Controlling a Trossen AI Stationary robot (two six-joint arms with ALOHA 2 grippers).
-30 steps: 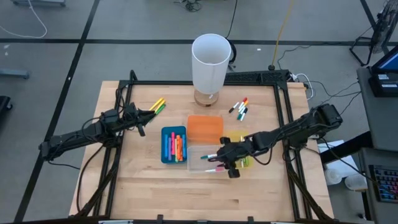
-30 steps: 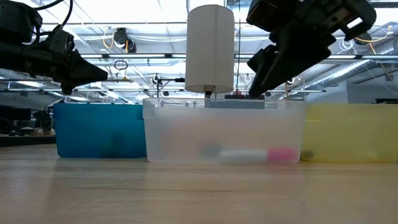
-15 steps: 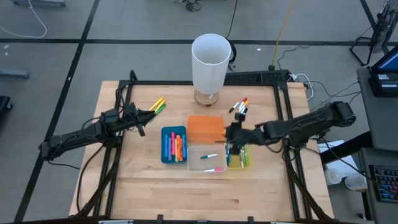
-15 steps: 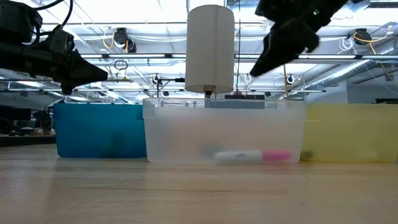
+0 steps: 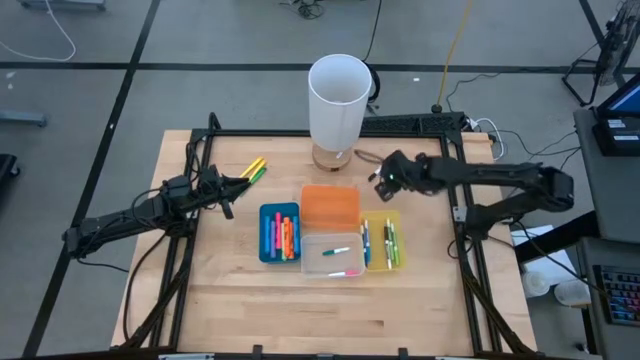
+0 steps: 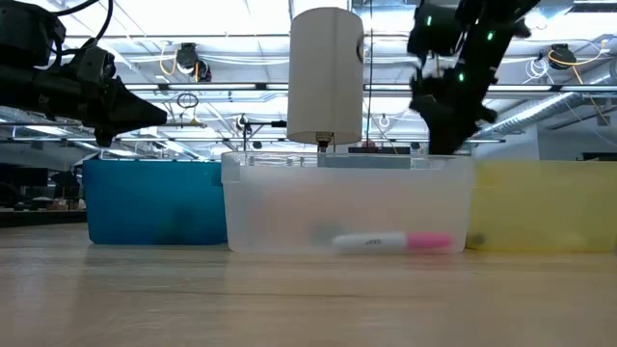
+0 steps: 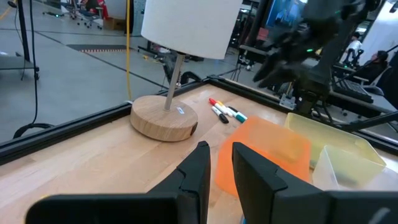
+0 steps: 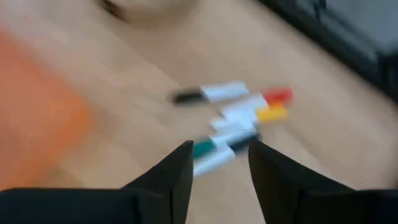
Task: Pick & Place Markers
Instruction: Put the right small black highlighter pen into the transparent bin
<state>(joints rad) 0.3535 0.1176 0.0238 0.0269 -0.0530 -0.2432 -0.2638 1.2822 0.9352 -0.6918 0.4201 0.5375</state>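
Several white markers with coloured caps (image 8: 239,115) lie on the wood to the right of the lamp base, also visible in the left wrist view (image 7: 222,112). My right gripper (image 5: 386,180) is still moving, well above them, part open and touching nothing. Yellow and green markers (image 5: 253,168) lie at the far left, just beyond my left gripper (image 5: 226,190), which is open by a narrow gap and holds nothing. More markers lie in the blue bin (image 5: 282,235), the clear bin (image 5: 340,251) and the yellow bin (image 5: 388,240).
A white-shaded lamp (image 5: 340,100) stands on a round wooden base at the far middle. Four bins sit together mid-table: blue (image 5: 266,212), orange (image 5: 330,203), clear (image 5: 315,262) and yellow (image 5: 378,217). A black frame (image 5: 440,125) borders the table; bare wood lies toward the near edge.
My right gripper has risen from over the clear bin and travelled toward the table's far edge, past the orange bin, to a spot above the white markers beside the lamp. The pink-capped marker in the clear bin has shifted slightly and now lies still.
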